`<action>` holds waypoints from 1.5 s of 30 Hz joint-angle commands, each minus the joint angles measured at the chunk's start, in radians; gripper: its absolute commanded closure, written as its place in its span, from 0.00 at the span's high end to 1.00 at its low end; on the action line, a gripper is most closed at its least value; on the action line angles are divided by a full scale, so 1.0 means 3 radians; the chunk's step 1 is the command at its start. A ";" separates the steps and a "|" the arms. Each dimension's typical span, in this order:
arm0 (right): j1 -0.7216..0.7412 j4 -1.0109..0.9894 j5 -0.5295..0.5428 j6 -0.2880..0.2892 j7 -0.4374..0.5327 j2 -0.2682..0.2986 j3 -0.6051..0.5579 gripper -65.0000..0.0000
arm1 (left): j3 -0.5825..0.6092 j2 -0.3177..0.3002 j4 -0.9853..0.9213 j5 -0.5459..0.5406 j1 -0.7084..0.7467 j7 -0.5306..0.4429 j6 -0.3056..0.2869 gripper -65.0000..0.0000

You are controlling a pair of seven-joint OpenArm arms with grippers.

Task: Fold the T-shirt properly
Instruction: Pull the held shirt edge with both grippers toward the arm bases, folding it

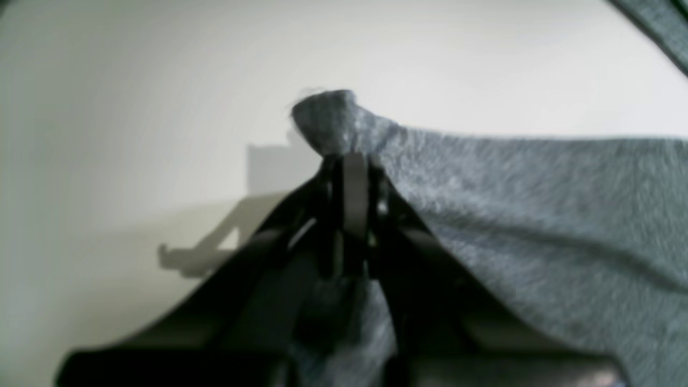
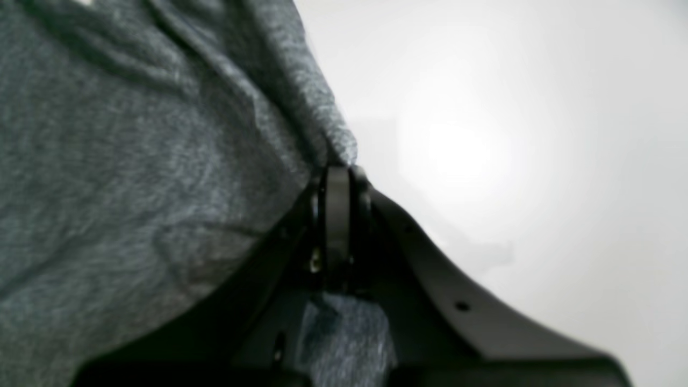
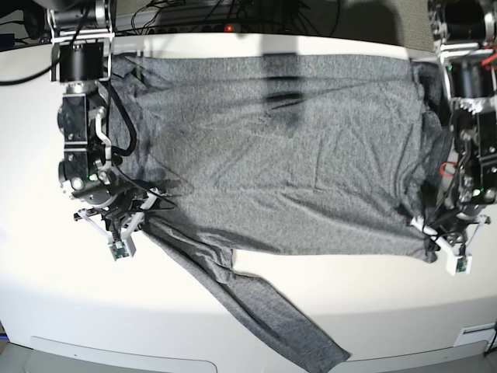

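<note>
nearest the front edge of the white table, one long sleeve of the grey t-shirt runs out diagonally from the body and ends close to the table's front rim, lying flat and on its own.

a little further back, the two arms stand at either side of the cloth. the right end effector, on the left side of the base view, is clamped shut on the shirt's edge, about where the sleeve leaves the body; the fabric bunches into small creases there. from its wrist camera the right end effector shows its jaws pressed together with a pinch of grey knit between them, the shirt spreading away to one side and bare table to the other.

the left end effector, on the right side of the base view, is likewise closed on the shirt, at the lower corner of the body. its wrist view shows the left end effector with jaws together and a small tuft of the t-shirt poking up past the tips, the rest draping off to the side.

beyond both, the shirt's body lies spread wide across the table between the arms, mostly smooth with light wrinkles, its far edge near the back of the table where cables run.
</note>
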 commanded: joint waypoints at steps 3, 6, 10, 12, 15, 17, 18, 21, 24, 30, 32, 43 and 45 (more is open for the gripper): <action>-0.0057 0.0336 0.0008 0.0003 0.0029 0.0038 0.0125 0.00 | -0.0017 -0.0202 0.0453 -0.0167 0.0117 0.0085 -0.0001 0.00; -0.0202 0.0589 0.0008 0.0004 -0.0045 0.0038 0.0268 0.00 | -0.0017 -0.0367 0.0763 -0.0337 0.0322 0.0179 -0.0001 0.00; -0.0453 0.0922 0.0009 0.0011 -0.0070 0.0038 0.0477 0.00 | -0.0017 -0.0521 0.1101 -0.0454 0.0572 0.0229 -0.0001 0.00; -0.0591 0.1080 0.0009 0.0014 -0.0084 0.0038 0.0562 0.00 | -0.0018 -0.0551 0.1247 -0.0451 0.0674 0.0342 -0.0001 0.00; -0.0804 0.1302 0.0009 0.0017 -0.0095 0.0039 0.0652 0.00 | -0.0018 -0.0554 0.1418 -0.0453 0.0810 0.0546 0.0000 0.00; -0.0941 0.1439 0.0009 0.0017 -0.0113 0.0039 0.0693 0.00 | -0.0018 -0.0556 0.1497 -0.0451 0.0896 0.0646 0.0000 0.00; -0.1008 0.1507 0.0009 0.0017 -0.0135 0.0039 0.0716 0.00 | -0.0018 -0.0557 0.1522 -0.0449 0.0941 0.0687 -0.0001 0.00; -0.1222 0.1709 0.0008 0.0017 -0.0220 0.0039 0.0809 0.00 | -0.0018 -0.0587 0.1556 -0.0451 0.1059 0.0797 0.0000 0.00; -0.1441 0.1893 0.0011 0.0015 -0.0225 0.0039 0.0940 0.00 | -0.0018 -0.0659 0.1565 -0.0451 0.1177 0.0820 0.0001 0.00; -0.1788 0.2124 0.0034 0.0017 -0.0277 0.0039 0.1204 0.00 | -0.0020 -0.0722 0.1673 -0.0450 0.1336 0.0900 0.0001 0.00; -0.1868 0.2174 0.0034 0.0018 -0.0294 0.0039 0.1244 0.00 | -0.0020 -0.0721 0.1746 -0.0453 0.1340 0.1026 0.0001 0.00; -0.2211 0.2234 0.0032 0.0018 -0.0472 0.0037 0.1246 0.00 | -0.0020 -0.0721 0.2141 -0.0427 0.1445 0.1723 0.0051 0.00; -0.2257 0.2234 0.0032 0.0018 -0.0492 0.0038 0.1245 0.00 | -0.0020 -0.0720 0.2141 -0.0427 0.1541 0.1731 0.0051 0.00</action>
